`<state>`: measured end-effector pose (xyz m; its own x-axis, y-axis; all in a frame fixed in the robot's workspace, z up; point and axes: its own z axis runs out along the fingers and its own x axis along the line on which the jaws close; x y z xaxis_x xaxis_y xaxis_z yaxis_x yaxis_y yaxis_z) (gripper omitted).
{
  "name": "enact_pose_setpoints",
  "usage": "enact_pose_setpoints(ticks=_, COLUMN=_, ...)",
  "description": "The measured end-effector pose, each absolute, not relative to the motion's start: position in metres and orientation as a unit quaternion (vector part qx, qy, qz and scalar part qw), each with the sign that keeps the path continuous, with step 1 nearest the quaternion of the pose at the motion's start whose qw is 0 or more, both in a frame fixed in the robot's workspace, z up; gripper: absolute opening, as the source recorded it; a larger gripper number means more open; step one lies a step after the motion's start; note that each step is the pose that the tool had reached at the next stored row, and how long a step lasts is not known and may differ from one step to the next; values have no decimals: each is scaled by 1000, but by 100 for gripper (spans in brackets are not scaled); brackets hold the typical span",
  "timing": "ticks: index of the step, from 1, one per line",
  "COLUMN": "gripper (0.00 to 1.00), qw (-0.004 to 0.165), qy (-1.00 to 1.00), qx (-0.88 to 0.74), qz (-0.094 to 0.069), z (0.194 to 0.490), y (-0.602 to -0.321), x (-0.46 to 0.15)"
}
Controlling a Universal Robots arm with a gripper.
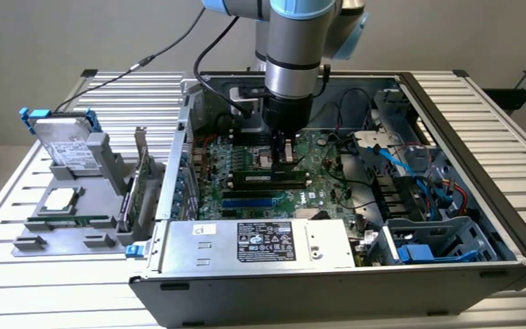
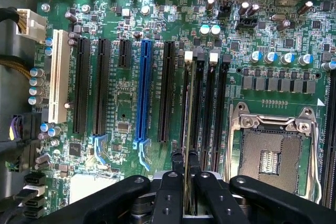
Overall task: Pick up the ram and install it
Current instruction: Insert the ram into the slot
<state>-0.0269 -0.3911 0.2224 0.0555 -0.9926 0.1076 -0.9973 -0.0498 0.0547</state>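
Note:
The ram point(image 2: 188, 108) is a thin green stick seen edge-on, standing along one of the black memory slots beside the empty CPU socket point(image 2: 270, 150). My gripper point(image 2: 188, 169) is shut on it, with a black finger pressed to each face near the middle. In the exterior view the gripper point(image 1: 286, 159) reaches straight down into the open computer case over the motherboard. There the ram point(image 1: 268, 177) shows as a low green strip with a white label among the slots. I cannot tell whether it is fully seated.
A blue expansion slot point(image 2: 143, 98), a white one point(image 2: 56, 77) and black ones lie beside the memory slots. The power supply point(image 1: 258, 243) fills the case's front left. Cables point(image 1: 409, 171) crowd the exterior view's right. A grey fixture point(image 1: 62, 212) outside holds a hard drive point(image 1: 66, 147) and a green card point(image 1: 140, 178).

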Motion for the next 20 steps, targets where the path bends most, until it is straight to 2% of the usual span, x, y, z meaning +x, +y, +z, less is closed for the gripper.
enact_pose_setpoints(ticks=20, gripper=14, qw=57, qy=-689, qx=722, qz=20, z=221, y=-392, x=-27)
